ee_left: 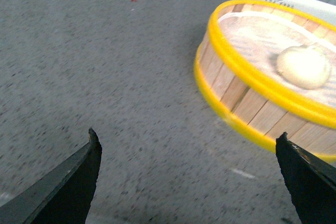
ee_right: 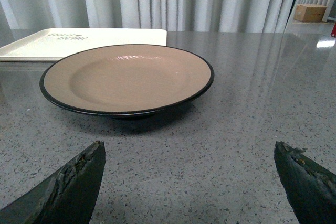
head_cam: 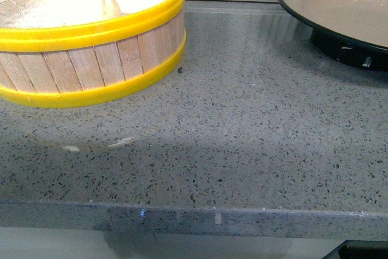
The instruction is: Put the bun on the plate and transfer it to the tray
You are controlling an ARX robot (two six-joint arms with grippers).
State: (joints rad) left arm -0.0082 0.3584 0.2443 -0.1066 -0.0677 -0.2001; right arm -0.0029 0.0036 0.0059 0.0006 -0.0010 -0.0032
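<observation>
Bright light; bun (ee_left: 304, 66) and steamer (ee_left: 252, 109) blurred, glare streaks the countertop (ee_right: 252, 72).

Matte plate (ee_right: 126, 80) (glossy-rimmed) — wooden steamer (head_cam: 91, 62)

Counts, all views:
- Bun (ee_left: 304, 66): 1, ahead of the left end effector (ee_left: 189, 140).
- Steamer basket (ee_left: 247, 103): 1, holding the bun.
- Plate (ee_right: 126, 77): 1, directly ahead of the right end effector (ee_right: 189, 150).
- Tray (ee_right: 79, 43): 1, beyond the plate.
- Counter (head_cam: 242, 137): 1.
- End effectors: 2, each with two dark fingers (ee_right: 68, 187), four in total.
- Cardboard box (ee_right: 311, 12): 1, far beyond the right end effector.
</observation>
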